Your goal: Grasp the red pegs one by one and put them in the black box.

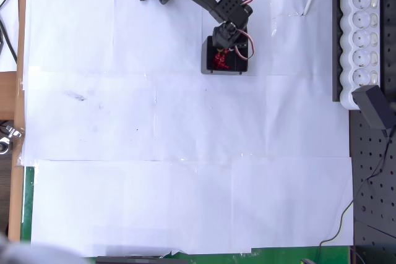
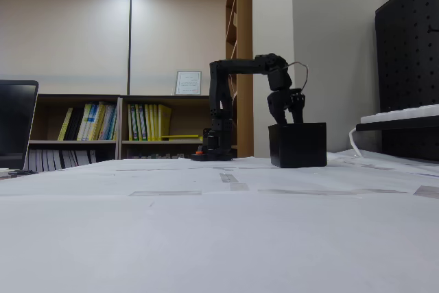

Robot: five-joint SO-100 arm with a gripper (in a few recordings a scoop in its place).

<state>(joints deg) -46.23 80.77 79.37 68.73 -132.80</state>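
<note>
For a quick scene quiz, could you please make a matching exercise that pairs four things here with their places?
Things:
1. red pegs
2. black box
3. power strip
4. tool

Places:
A. right edge of the overhead view
B. just above the box's opening
C. clustered inside the box
D. on the white paper, below the arm

Pairs: 1-C, 2-D, 3-A, 4-B

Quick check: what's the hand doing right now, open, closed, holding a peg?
Hand: over the black box, above the red pegs lying inside; open, closed or holding a peg cannot be told.
</note>
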